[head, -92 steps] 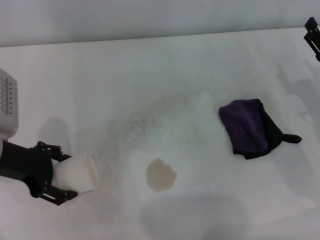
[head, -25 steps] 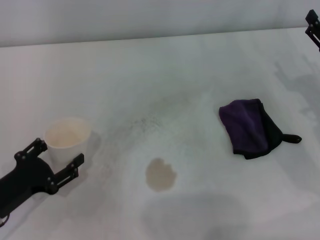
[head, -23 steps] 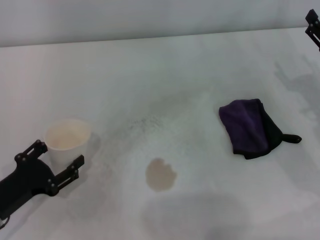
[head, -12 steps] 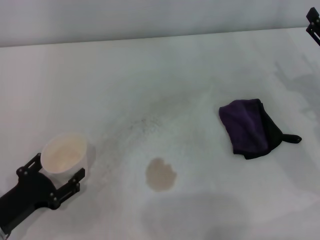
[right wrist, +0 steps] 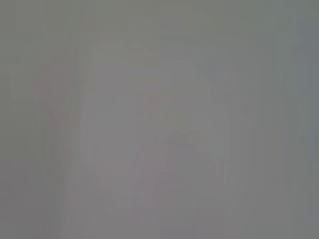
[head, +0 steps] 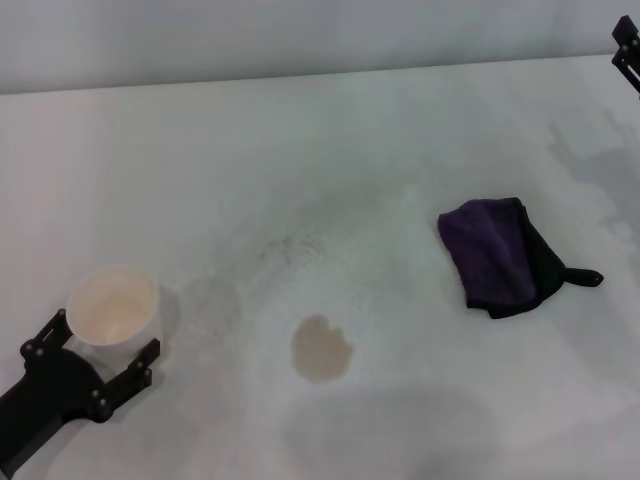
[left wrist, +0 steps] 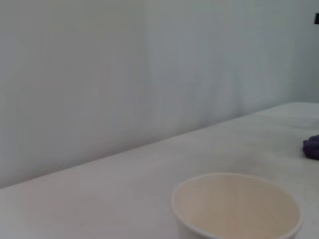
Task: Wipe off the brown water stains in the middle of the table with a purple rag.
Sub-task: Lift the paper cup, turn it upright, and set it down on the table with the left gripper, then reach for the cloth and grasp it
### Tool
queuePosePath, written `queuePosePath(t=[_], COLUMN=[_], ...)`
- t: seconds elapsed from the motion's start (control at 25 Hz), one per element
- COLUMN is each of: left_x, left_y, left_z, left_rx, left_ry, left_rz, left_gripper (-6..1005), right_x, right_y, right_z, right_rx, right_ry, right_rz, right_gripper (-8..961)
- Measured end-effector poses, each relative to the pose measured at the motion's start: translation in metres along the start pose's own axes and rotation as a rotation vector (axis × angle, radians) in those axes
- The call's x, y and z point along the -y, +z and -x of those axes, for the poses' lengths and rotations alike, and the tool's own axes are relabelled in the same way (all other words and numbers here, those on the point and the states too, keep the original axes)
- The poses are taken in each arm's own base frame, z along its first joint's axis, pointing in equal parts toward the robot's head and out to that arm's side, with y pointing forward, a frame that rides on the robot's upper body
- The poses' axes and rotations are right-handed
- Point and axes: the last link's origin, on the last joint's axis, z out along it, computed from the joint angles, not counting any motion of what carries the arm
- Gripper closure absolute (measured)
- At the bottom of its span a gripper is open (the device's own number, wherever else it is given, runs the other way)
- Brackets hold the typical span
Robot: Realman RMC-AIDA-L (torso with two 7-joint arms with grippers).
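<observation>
Rag (head: 497, 257) flat on worktop (head: 330, 150), right of stain (head: 321, 349) | soft, light, likely best pinched mid-fold | left gripper (head: 88, 366) clasping cup (head: 110, 310) | right gripper (head: 628, 52) far corner, state unclear

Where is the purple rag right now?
In the head view, the purple rag lies flat on the right side of the table, right of the brown water stains and untouched by either gripper.

Soft, even lighting, mildly hazy.
Faint shadows are cast on the table (head: 330, 130); the right wrist view is blurred blank.
</observation>
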Motion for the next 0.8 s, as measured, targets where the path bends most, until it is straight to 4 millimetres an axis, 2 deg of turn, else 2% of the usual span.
queuePosePath(t=[0.2,0.44,0.68,0.8], left_x=[-0.005,-0.013,-0.02,-0.018], left_y=[-0.005,-0.02,-0.047,-0.059], left_z=[0.0,0.008,0.022,0.024], left_rx=[-0.013,-0.008,0.024,0.013], left_ry=[-0.005,-0.026,-0.025,-0.043], left_rz=[0.011,-0.01,-0.102,-0.176], left_gripper=[172,115,107,106], right_x=[0.0,-0.003,-0.004,0.002], right_y=[-0.001,-0.001,-0.003,-0.002], right_z=[0.0,-0.001,-0.001,0.0], right_rx=[-0.002,-0.005,-0.007,-0.012], right_ry=[0.002,-0.002,0.032,0.125], right_rz=[-0.001,0.02,0.026,0.023], right_gripper=[82,83,83,83])
